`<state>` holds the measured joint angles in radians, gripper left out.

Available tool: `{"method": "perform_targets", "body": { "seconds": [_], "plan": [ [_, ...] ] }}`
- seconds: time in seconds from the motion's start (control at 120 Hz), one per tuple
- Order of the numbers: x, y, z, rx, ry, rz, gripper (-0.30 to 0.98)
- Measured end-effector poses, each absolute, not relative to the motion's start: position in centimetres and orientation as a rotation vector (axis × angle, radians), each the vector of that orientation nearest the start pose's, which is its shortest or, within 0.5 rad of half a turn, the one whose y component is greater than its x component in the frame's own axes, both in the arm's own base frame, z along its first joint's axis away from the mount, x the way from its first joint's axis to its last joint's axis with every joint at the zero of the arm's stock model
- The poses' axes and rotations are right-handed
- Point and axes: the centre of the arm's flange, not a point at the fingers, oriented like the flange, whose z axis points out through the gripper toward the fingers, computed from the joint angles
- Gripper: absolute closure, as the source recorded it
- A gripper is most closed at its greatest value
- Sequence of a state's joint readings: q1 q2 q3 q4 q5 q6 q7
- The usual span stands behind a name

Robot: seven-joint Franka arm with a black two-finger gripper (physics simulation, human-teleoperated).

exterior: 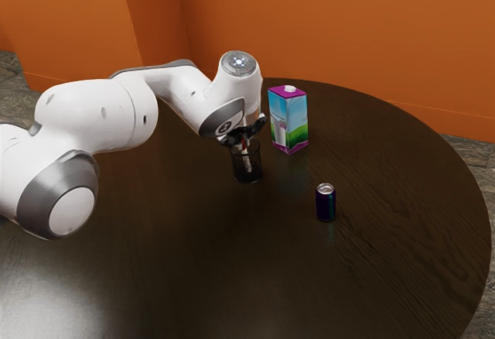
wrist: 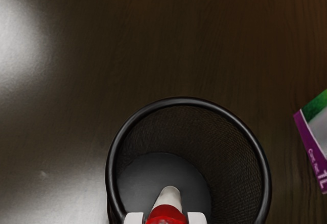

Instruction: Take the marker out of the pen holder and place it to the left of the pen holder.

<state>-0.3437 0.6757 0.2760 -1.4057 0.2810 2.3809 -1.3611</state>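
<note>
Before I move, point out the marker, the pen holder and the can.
Marker (wrist: 166, 215): wrist view, on its red part.
Pen holder (wrist: 185, 102): wrist view, on its black rim.
Can (exterior: 325, 207): exterior view, on its dark side.

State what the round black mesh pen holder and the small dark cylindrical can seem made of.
The pen holder looks like painted metal with a satin finish: its wall is fine mesh and its smooth rim shows a soft sheen, though plastic can't be ruled out. The can seems aluminium under dark printing, since its top is silvery and shiny.
</note>
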Motion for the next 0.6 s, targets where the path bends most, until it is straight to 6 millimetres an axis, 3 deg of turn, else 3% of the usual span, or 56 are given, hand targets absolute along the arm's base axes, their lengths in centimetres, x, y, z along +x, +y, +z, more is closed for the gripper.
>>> {"method": "perform_targets", "body": {
  "seconds": [0.208, 0.342, 0.458, 0.6],
  "plan": [
    [74.8, -10.1, 35.2, -2.599, -1.455, -0.762, 0.76],
    [74.9, -10.3, 36.3, -2.606, -1.455, -0.787, 0.78],
    [74.6, -10.3, 39.6, -2.612, -1.462, -0.844, 0.78],
    [73.7, -10.5, 45.6, -2.624, -1.478, -0.936, 0.79]
  ]
}}
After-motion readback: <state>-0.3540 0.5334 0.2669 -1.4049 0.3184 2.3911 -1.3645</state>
